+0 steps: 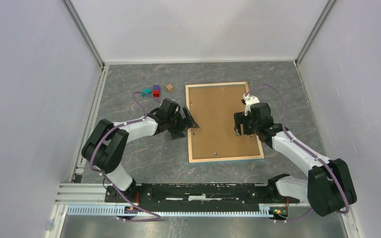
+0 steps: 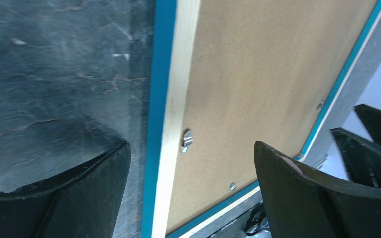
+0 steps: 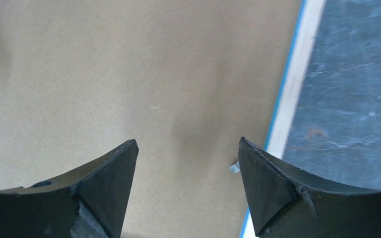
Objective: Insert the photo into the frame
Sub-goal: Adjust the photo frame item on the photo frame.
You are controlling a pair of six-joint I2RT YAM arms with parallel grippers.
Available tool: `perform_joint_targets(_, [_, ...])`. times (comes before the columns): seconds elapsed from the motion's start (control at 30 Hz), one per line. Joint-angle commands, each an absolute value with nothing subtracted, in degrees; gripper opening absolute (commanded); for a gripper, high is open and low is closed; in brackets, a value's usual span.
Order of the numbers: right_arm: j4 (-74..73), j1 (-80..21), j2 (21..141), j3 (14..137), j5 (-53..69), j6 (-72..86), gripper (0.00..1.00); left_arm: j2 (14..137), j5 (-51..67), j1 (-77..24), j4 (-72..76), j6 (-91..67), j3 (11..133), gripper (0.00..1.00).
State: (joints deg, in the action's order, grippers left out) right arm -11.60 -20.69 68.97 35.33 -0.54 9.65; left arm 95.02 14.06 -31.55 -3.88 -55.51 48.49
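Note:
The frame [image 1: 225,158] lies face down on the grey table, its pale wood back up and a blue edge showing. A plain brown backing board [image 1: 218,119] fills it. The photo is hidden. My left gripper [image 1: 191,121] is open at the frame's left rim. In the left wrist view its fingers straddle the wood rim [image 2: 173,99] beside a small metal clip [image 2: 186,140]. My right gripper [image 1: 239,124] is open over the board's right side. In the right wrist view nothing is between its fingers except bare board [image 3: 129,64], and the frame's right rim [image 3: 297,74] is close by.
A teal block [image 1: 145,91], a purple and red block [image 1: 156,90] and a small brown cube [image 1: 169,88] sit on the table beyond the frame's far left corner. White walls enclose the table on three sides.

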Motion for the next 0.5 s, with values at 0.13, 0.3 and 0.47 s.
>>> perform_joint_targets(0.13, [-13.19,-10.24,68.09,37.43,-1.49,6.11,0.84,92.11,12.07,-30.54,-15.50,-45.15,53.33,0.96])
perform_joint_targets(0.3, [-10.66,-8.09,68.42,36.21,4.63,8.22,0.84,92.44,10.33,-29.89,-21.00,-39.73,57.79,0.93])
perform_joint_targets(0.47, [-10.95,-8.08,71.76,37.48,0.57,9.14,0.85,96.08,1.75,-32.93,-31.82,-36.43,66.25,0.91])
